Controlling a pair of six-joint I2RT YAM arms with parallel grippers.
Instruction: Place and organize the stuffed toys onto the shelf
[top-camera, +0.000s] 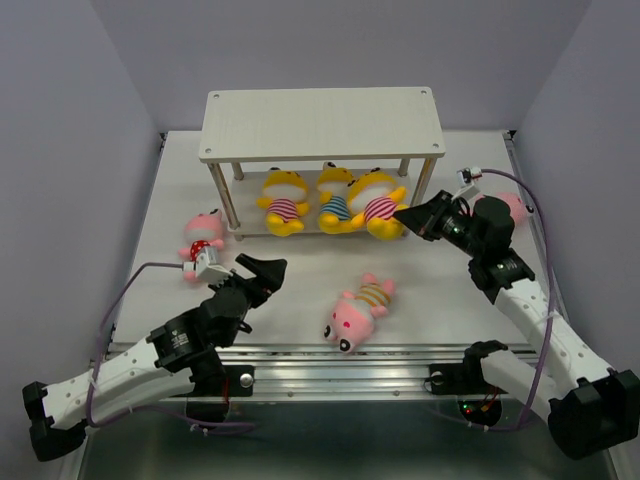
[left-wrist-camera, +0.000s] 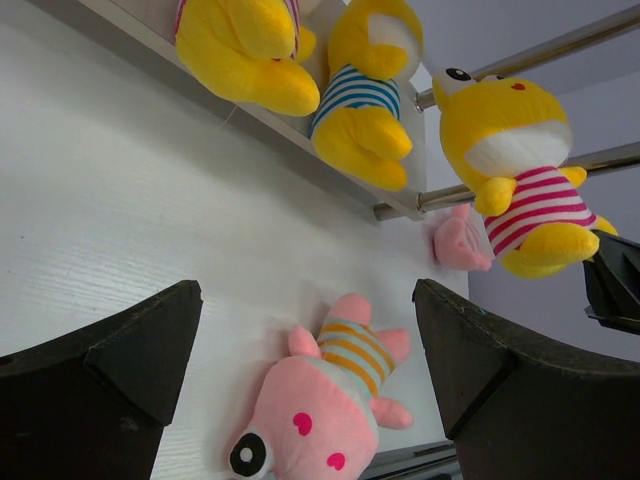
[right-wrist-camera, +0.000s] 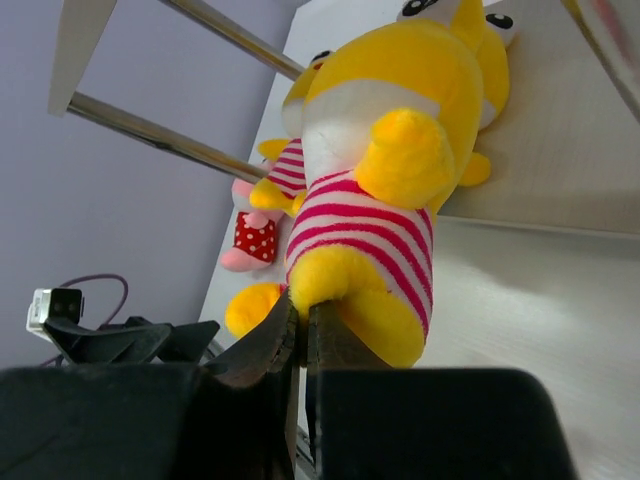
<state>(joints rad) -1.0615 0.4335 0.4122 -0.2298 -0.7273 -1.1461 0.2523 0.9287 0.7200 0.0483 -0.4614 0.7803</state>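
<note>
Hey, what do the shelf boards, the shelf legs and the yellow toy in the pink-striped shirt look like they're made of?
Shelf boards: pale wood or wood-look laminate, matte, with faint grain.
Legs: probably metal, going by the glossy streaked highlights.
Yellow toy: soft plush with a fuzzy nap; its striped shirt looks like knit fabric.

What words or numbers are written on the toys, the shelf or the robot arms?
None can be read.
The yellow toy in the red-striped shirt: stripes only, no letters.
The pink toy near the front: stripes, no letters.
The shelf: plain boards.
The arms: any marks are too small to read.
</note>
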